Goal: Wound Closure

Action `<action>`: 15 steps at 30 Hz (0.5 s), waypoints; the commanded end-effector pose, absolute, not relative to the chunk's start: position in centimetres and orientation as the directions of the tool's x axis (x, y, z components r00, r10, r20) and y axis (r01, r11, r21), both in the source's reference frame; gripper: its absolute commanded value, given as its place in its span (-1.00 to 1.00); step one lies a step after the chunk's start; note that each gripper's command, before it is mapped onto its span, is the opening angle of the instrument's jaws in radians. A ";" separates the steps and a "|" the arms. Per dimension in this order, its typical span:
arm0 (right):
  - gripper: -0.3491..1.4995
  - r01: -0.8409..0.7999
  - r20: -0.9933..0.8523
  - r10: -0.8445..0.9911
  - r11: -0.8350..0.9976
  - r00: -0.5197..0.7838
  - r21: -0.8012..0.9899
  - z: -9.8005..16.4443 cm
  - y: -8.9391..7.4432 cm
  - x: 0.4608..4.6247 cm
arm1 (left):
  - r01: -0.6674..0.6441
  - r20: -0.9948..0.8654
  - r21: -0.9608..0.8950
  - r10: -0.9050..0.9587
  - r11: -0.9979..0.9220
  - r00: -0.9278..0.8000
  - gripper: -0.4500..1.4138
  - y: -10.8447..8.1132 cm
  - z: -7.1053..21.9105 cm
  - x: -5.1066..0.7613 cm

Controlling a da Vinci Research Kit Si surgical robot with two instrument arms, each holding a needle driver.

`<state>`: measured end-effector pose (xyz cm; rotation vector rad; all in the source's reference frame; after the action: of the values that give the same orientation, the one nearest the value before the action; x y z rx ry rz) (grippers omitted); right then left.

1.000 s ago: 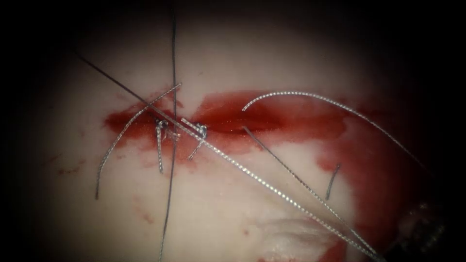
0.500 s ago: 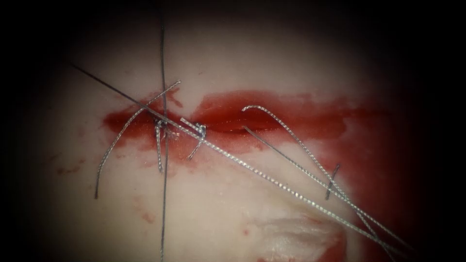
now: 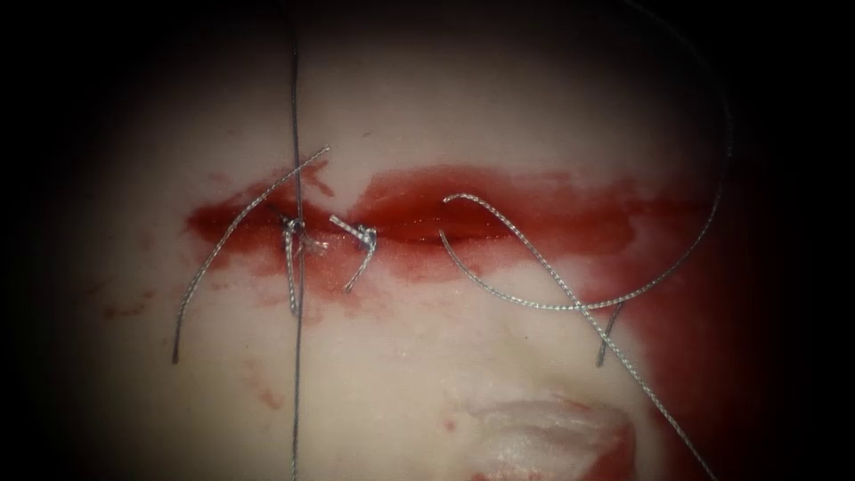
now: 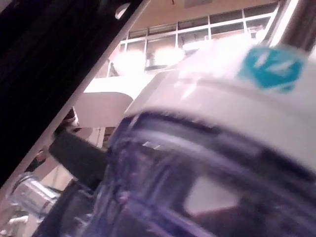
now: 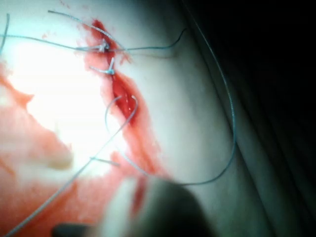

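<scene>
Cut (image 3: 499,218): lying left to right across the tissue (image 3: 401,383).
Thread (image 3: 534,253): looping from mid-cut, trailing away to the near right.
Right tool (image 5: 158,210): hovering, blurred, nearest the cut's right end; I cannot tell its grip.
Needle: I cannot tell its place.

Looms pale and blurred, hard against the lens in the right wrist view, as what looks like the right arm's pincer (image 5: 158,210); too smeared to read any pose. In the left wrist view, leans toward 1 o'clock as a bright metal shaft (image 4: 289,19) above the left arm's white housing (image 4: 232,106).
</scene>
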<state>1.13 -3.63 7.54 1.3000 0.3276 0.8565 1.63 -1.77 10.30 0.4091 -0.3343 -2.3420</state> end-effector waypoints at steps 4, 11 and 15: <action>-1.00 -0.226 -0.118 0.816 0.291 0.567 0.930 7.5 -2.9 1.95 | 0.678 -0.255 0.459 -0.817 -0.574 -0.518 -1.00 -1.8 10.0 0.71; -0.22 -0.284 -0.439 0.647 0.710 0.623 0.644 7.5 -2.7 3.01 | 0.648 -0.297 0.619 -0.896 -0.444 -0.331 -1.00 -2.1 9.6 -0.38; -0.51 -0.334 -0.411 0.671 0.696 0.617 0.635 7.6 -2.8 3.16 | 0.634 -0.315 0.663 -0.917 -0.397 -0.245 -1.00 -2.3 9.6 -0.68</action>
<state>3.08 -2.92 7.63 0.5330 0.6771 0.6240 -0.65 -2.38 9.59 0.8309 -0.4854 -1.8280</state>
